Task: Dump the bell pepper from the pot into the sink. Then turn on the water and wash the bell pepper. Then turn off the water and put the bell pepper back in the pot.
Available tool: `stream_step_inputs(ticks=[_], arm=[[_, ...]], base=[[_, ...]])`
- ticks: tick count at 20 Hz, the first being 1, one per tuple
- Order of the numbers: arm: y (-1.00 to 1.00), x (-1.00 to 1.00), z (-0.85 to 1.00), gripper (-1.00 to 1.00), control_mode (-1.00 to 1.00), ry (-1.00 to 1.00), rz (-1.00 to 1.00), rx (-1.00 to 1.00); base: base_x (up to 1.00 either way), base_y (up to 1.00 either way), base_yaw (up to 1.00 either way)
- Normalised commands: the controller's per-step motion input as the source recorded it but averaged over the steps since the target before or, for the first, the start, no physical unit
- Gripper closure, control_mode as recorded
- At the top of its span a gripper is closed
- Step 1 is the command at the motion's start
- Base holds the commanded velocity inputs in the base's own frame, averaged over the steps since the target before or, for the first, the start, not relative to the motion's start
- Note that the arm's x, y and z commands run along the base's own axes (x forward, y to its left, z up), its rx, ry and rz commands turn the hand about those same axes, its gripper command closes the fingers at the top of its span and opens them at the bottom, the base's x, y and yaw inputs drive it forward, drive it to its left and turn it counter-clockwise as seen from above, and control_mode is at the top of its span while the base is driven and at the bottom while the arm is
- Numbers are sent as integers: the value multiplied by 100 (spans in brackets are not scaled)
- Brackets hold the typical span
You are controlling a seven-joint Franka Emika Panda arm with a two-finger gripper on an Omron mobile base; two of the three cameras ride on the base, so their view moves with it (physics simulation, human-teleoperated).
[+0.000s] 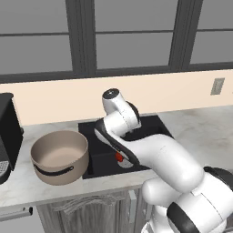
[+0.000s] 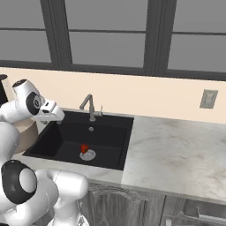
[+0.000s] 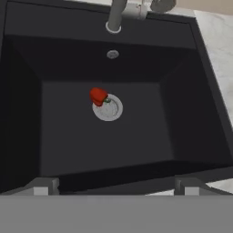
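Marble counter [image 2: 176,154], black sink [image 3: 191,113]: bell pepper [image 3: 97,96] on the drain's edge, pot [image 1: 59,157] empty at left. Gripper [image 3: 116,185] spread wide, empty, above basin. Risk: swinging toward faucet [image 2: 88,105] clips its spout

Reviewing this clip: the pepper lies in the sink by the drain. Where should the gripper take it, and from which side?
Probably from straight above, jaws across the bell pepper's rounded red body, not its small green stem. It lies low on the sink floor at the drain edge, walls all round, so a side approach looks blocked. The gripper is open.
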Motion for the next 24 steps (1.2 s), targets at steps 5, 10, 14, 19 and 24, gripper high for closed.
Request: stream_step_inputs(ticks=[5, 10, 14, 19, 24], arm=[[-3, 33, -55, -100, -100, 4, 0, -3], [-3, 43, -51, -100, -100, 0, 0, -7], [-7, 58, -42, -100, -100, 3, 0, -5], [-4, 44, -39, -100, -100, 8, 0, -2], [-1, 33, -48, -100, -100, 9, 0, -1]], base=[[0, 0, 0], [0, 0, 0], [0, 0, 0], [0, 0, 0], [0, 0, 0]])
